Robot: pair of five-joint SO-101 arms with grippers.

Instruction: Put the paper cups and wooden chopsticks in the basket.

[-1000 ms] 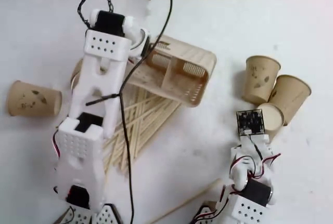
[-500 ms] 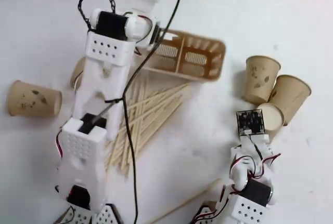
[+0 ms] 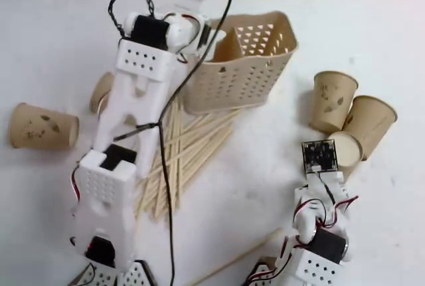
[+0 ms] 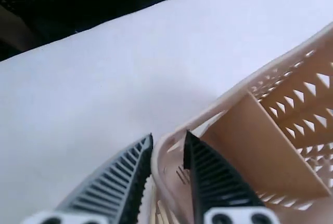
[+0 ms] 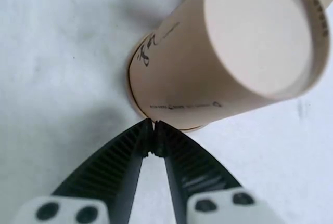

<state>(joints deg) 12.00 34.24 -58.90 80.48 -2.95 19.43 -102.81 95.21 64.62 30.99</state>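
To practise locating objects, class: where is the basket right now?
In the high view the basket is near the far edge of the table, just beyond the chopsticks, with the left tool clamped on its rim.

A beige perforated basket [image 3: 242, 67] with a divider sits tilted over the far end of the fanned wooden chopsticks [image 3: 186, 153] (one stray chopstick [image 3: 232, 259] lies apart); two paper cups lie on their sides at the left, three cups [image 3: 334, 100] cluster right
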